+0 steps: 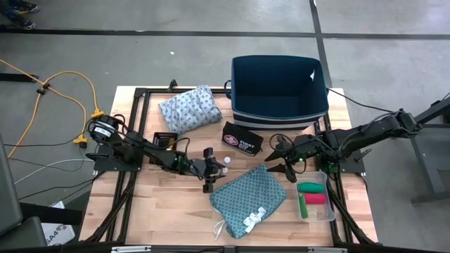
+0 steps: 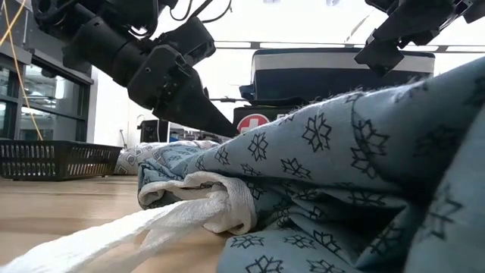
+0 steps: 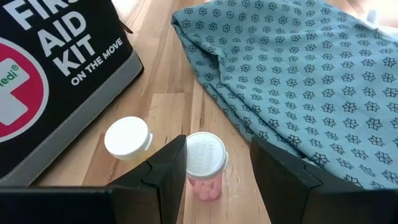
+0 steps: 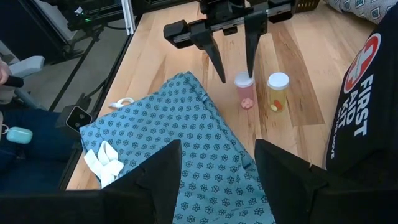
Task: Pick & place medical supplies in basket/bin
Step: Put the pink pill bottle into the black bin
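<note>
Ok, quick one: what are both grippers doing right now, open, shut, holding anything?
Left gripper: open, fingers either side of the pink pill bottle, not clamped on it.
Right gripper: open, empty, above the teal cloth.

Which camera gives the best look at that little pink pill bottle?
The left wrist view: the pink pill bottle fills the foreground between the left gripper's fingers. The right wrist view shows it smaller, the high view only as a speck, and the low view not at all.

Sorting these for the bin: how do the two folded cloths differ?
The teal cloth is darker, has white ties and lies at the table's near edge; the pale cloth is lighter, shows no ties and lies beside the dark bin. Both are patterned and folded.
</note>
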Tool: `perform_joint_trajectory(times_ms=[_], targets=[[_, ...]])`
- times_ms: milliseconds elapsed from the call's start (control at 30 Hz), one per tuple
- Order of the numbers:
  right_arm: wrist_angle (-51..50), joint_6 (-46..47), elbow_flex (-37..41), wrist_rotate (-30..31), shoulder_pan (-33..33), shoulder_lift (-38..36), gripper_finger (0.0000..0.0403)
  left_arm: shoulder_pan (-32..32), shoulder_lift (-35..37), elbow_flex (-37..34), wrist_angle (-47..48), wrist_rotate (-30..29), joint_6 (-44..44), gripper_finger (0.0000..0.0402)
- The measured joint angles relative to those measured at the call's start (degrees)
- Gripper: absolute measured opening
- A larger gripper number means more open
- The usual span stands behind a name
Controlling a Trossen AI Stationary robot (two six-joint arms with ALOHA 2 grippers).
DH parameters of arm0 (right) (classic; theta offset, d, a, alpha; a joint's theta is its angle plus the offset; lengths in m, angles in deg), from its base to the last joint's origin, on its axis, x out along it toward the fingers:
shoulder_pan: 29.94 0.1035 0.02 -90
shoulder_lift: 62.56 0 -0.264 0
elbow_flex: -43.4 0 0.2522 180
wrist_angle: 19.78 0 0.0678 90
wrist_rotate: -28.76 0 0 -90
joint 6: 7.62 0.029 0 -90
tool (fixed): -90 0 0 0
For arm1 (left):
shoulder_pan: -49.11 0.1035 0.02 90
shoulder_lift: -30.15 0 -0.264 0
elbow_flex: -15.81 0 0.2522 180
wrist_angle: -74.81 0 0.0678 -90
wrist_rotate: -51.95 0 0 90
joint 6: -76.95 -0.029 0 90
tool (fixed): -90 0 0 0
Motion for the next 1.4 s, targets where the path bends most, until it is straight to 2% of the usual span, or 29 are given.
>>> perform_joint_trajectory(times_ms=[1400], targets=[[0.0,0.0,0.0,0.0,0.0,0.0,0.0192,1.6,1.9,0.0,-0.4,-0.9,-1.9,0.0170]])
